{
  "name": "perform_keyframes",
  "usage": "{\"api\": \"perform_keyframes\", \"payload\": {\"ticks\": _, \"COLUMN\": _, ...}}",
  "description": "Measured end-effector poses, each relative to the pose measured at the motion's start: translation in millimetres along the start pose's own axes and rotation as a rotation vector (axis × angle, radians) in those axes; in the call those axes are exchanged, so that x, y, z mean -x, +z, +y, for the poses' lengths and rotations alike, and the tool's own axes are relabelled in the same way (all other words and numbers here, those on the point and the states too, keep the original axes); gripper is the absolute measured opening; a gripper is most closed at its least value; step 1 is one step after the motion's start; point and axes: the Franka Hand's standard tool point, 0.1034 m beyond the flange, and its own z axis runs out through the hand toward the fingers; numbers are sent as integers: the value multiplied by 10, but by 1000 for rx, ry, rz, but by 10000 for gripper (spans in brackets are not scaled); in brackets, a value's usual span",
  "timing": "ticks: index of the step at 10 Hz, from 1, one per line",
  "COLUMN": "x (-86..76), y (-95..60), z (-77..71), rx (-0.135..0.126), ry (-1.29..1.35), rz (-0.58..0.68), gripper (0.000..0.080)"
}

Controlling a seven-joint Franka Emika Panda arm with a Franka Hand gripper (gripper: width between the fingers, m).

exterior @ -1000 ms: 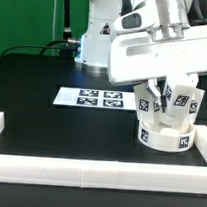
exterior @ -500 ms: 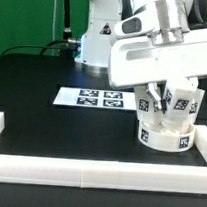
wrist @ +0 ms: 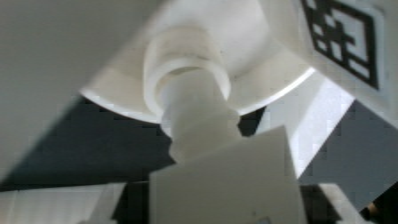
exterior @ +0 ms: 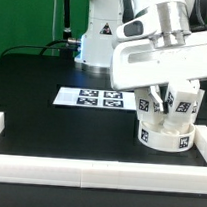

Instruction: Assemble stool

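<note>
Gripper (exterior: 170,102) is closed narrow, probably on a stool leg (exterior: 179,100) standing over the round seat (exterior: 165,134) near the border bar on the worktop's right in the exterior view; a tilted leg could jam its thread, and only square tags are readable, no words.

Hand's fingertips visible below the arm's white housing (exterior: 160,60); wrist view's tag (wrist: 349,35) cut off.
</note>
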Motion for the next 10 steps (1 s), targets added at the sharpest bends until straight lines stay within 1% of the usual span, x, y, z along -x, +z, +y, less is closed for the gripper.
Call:
{"api": "perform_keyframes", "payload": {"ticks": 7, "x": 14, "y": 11, "z": -14, "rx": -1, "ry": 0, "rz": -3, "gripper": 324}}
{"api": "perform_keyframes", "payload": {"ticks": 10, "x": -78, "y": 25, "z": 42, "rx": 2, "ry": 4, "rz": 2, "gripper": 325}}
